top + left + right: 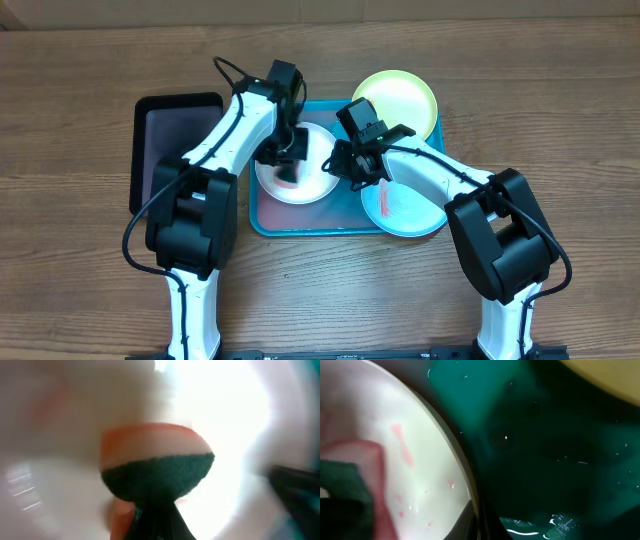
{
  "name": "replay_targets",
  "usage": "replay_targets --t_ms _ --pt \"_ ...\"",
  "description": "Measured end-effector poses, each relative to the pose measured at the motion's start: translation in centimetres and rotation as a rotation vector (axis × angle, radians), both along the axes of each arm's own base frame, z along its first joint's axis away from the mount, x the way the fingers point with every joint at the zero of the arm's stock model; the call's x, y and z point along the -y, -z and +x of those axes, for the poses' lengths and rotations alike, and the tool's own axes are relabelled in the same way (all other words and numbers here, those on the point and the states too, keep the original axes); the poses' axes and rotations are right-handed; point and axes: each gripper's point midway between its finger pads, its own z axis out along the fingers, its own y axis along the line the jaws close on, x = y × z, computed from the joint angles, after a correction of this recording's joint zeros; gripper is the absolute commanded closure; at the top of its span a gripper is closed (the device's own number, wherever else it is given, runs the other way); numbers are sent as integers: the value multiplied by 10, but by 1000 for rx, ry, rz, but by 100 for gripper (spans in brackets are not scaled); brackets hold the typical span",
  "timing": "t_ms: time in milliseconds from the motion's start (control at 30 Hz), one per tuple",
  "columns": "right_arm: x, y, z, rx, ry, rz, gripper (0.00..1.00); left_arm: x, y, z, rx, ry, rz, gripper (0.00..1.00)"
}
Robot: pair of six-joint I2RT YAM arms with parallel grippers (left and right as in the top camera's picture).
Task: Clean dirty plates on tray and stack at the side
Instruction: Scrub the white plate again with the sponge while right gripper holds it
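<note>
The white plate (310,185) lies on the left half of the turquoise tray (262,222). My left gripper (288,168) is shut on a pink-and-green sponge (157,467) and presses it on the white plate (60,435). My right gripper (338,160) is shut on the white plate's right rim (465,475). Red smears show on the plate (402,447), with the sponge (345,485) at its left. The lime-green plate (395,100) sits at the tray's far right corner. The aqua plate (405,210), smeared red, sits at the near right.
A smaller black tray (180,150) lies on the wooden table left of the turquoise tray. The right arm reaches across between the green and aqua plates. The tray floor (545,460) looks wet in the right wrist view.
</note>
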Motion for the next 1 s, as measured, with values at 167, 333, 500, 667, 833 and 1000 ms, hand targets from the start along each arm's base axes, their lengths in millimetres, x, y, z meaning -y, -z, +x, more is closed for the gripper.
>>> replay_targets --t_ms 167,333,500,667,833,1000 --pt "0 0 0 -1 -2 -1 96 35 -8 21 95 46 -159 96" --pt "0 0 0 0 -2 0 96 20 -6 44 190 -52 -41 96" --pt "0 0 0 0 -2 -1 96 -37 -2 42 209 -228 265 96" --pt "0 0 0 2 -4 1 96 -67 -2 12 115 -257 427 96" --pt "-1 0 -1 -1 -14 0 96 -41 4 -16 -34 -115 279 96" --pt "0 0 -2 -5 -13 -2 96 2 2 -11 -32 6 28 96"
